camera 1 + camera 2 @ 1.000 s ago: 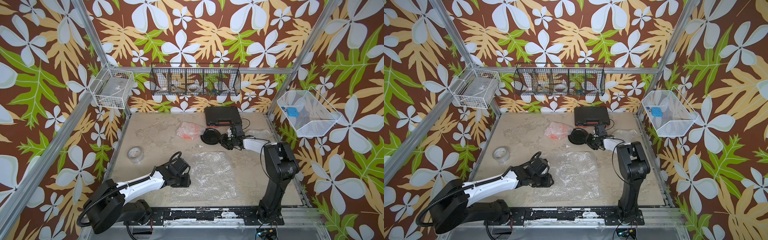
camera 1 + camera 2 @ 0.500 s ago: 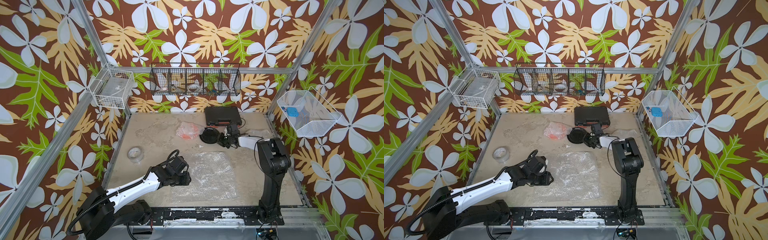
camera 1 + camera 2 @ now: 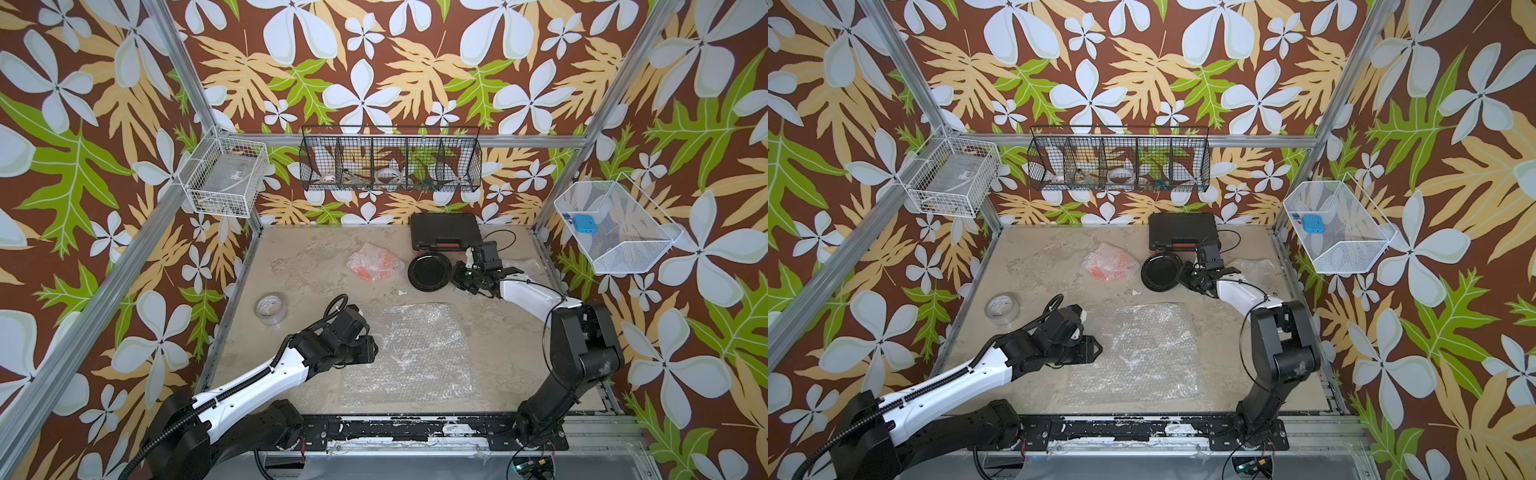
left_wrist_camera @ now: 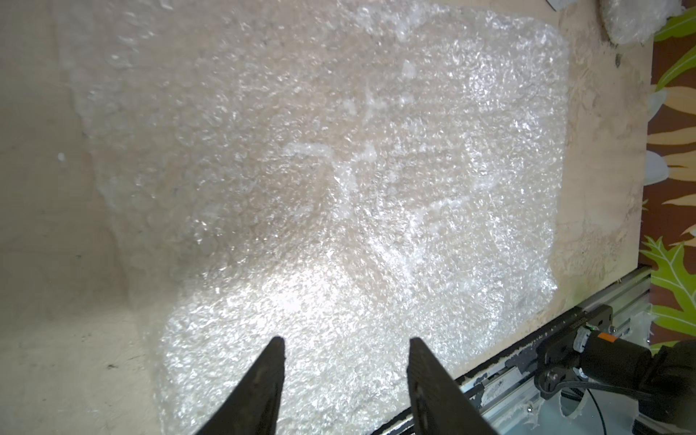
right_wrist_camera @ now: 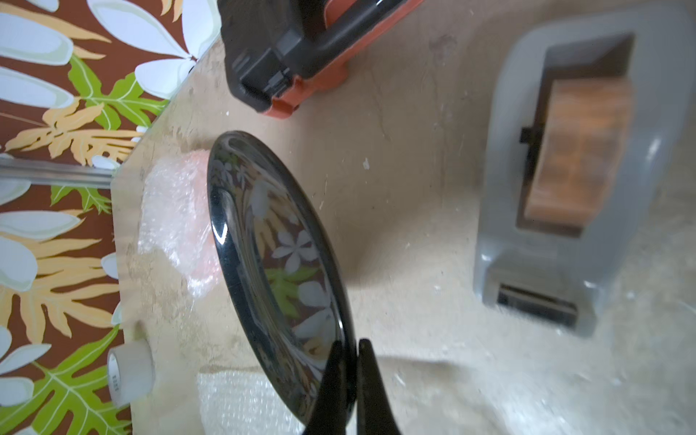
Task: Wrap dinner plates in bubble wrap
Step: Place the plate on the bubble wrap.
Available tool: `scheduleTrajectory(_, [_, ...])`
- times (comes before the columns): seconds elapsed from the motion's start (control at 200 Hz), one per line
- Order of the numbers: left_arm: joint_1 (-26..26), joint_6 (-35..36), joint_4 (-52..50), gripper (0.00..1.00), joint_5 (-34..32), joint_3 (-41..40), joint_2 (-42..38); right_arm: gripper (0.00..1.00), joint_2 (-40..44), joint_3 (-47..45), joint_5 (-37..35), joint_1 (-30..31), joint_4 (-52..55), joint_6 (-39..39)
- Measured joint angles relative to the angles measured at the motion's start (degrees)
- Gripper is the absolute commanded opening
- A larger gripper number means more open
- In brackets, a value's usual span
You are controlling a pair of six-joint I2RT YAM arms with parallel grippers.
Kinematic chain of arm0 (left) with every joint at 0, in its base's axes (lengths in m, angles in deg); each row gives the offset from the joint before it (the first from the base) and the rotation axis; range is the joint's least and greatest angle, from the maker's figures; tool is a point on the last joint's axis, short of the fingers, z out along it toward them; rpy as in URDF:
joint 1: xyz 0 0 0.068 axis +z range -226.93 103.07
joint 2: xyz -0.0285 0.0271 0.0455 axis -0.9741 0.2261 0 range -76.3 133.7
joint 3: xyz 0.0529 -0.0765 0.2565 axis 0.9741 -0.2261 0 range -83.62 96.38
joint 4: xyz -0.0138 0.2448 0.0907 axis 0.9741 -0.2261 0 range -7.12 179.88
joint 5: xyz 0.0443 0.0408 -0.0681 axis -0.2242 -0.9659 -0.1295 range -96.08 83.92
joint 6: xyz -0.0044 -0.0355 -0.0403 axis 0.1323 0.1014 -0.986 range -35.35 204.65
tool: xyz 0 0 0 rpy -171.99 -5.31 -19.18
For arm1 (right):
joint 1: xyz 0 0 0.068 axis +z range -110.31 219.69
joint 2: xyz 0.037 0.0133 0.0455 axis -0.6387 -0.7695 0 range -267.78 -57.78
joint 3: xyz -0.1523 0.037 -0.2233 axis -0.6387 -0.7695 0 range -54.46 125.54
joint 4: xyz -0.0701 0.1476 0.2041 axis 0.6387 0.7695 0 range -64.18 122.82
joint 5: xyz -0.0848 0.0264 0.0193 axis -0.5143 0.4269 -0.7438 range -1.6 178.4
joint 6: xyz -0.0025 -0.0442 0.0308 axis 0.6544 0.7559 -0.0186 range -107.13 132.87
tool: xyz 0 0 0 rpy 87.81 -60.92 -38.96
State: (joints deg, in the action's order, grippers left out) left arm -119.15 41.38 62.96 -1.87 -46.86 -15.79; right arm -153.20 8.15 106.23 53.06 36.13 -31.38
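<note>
A glossy black dinner plate (image 3: 430, 270) (image 3: 1160, 272) is held tilted above the back of the table, in front of a black case. My right gripper (image 3: 459, 278) (image 5: 350, 344) is shut on its right rim, one finger on each face of the black plate (image 5: 278, 263). A flat sheet of bubble wrap (image 3: 415, 353) (image 3: 1142, 353) (image 4: 339, 169) lies at the table's front middle. My left gripper (image 3: 370, 349) (image 4: 344, 342) hovers open over its left edge, holding nothing. An orange plate bundled in bubble wrap (image 3: 374, 264) (image 5: 180, 218) lies left of the black one.
A tape roll (image 3: 271, 307) (image 5: 130, 371) sits at the left. The black case (image 3: 444, 230) stands against the back wall. A grey tape dispenser (image 5: 565, 180) stands close to my right gripper. Another whitish bubble-wrap bundle (image 3: 525, 266) lies at the back right. Wire baskets (image 3: 390, 164) hang on the walls.
My right gripper has moved in to the black plate and closed on its rim. My left gripper has opened wider and shifted slightly at the sheet's left edge.
</note>
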Motion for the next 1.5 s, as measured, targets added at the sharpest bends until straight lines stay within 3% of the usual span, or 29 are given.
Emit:
scheduleTrajectory(0.25, [4.7, 1.4, 1.6, 0.55, 2.1, -2.8, -0.7, 0.0, 14.3, -13.2, 6.8, 3.5, 4.3, 2.8])
scheduleTrajectory(0.365, [5.2, 1.7, 2.8, 0.41, 3.3, -3.4, 1.0, 0.0, 17.2, -19.8, 11.0, 8.9, 4.1, 2.3])
scheduleTrajectory(0.435, [5.3, 2.0, 3.8, 0.34, 4.6, -4.0, 2.3, 0.0, 17.9, -23.0, 12.6, 12.4, 3.3, 0.6])
scheduleTrajectory(0.55, [5.3, 1.9, 5.9, 0.31, 7.2, -6.1, 4.3, 0.0, 17.9, -26.6, 14.4, 15.8, 0.4, -1.0])
scheduleTrajectory(0.871, [5.3, 1.2, 9.6, 0.28, 10.0, -8.6, 8.5, 0.0, 11.9, -28.5, 14.7, 16.5, -6.3, -2.3])
scheduleTrajectory(0.911, [5.3, 1.2, 9.5, 0.28, 10.0, -8.4, 8.7, 0.04, 11.1, -28.4, 14.8, 16.5, -6.5, -2.2])
scheduleTrajectory(1.021, [5.3, 1.2, 9.5, 0.28, 9.7, -7.7, 8.6, 0.29, 9.6, -27.6, 14.7, 16.5, -5.7, -1.4])
scheduleTrajectory(1.101, [5.3, 1.4, 9.0, 0.26, 9.3, -7.0, 8.4, 0.37, 11.2, -26.8, 12.9, 16.5, -3.0, 0.0])
scheduleTrajectory(1.306, [5.3, 1.8, 7.9, 0.21, 7.9, -5.0, 8.8, 0.41, 19.0, -22.5, 7.0, 17.9, 3.3, 9.2])
scheduleTrajectory(1.496, [5.3, 2.0, 9.0, 0.21, 9.6, -4.8, 9.7, 0.44, 21.7, -19.2, 3.2, 29.9, 7.5, 27.0])
